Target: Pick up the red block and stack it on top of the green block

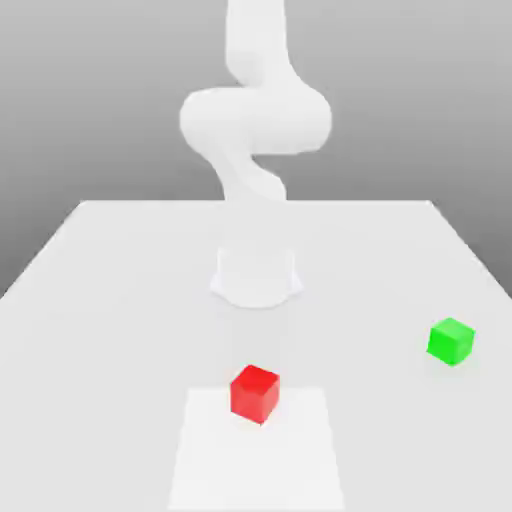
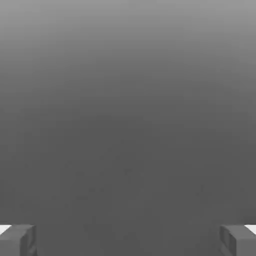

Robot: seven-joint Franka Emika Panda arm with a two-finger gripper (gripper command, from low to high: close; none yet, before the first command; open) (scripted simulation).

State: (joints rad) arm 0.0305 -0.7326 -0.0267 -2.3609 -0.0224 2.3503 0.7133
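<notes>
In the hand view, the two fingers (image 2: 17, 240) sat spread far apart at opposite edges of the picture, with nothing held between them and a plain grey surface beyond them. The gripper (image 2: 128, 241) was therefore wide open and empty.

The exterior view gave the layout instead. The white arm (image 1: 255, 120) rose in a bend above its round base (image 1: 256, 280) at the middle of the pale tabletop (image 1: 100, 300). The red block (image 1: 254, 392) rested on the tabletop in front of the base, toward the near edge, on a lighter rectangular patch (image 1: 300, 460). It was turned so that one vertical corner faced the camera, two side faces showing. Being a cube, it had no long axis to speak of. The green block (image 1: 451, 341) lay well apart from it, toward the exterior view's right and a little farther back, also turned corner-on to the camera. Both blocks sat flat on the tabletop, touching neither each other nor the arm.
</notes>
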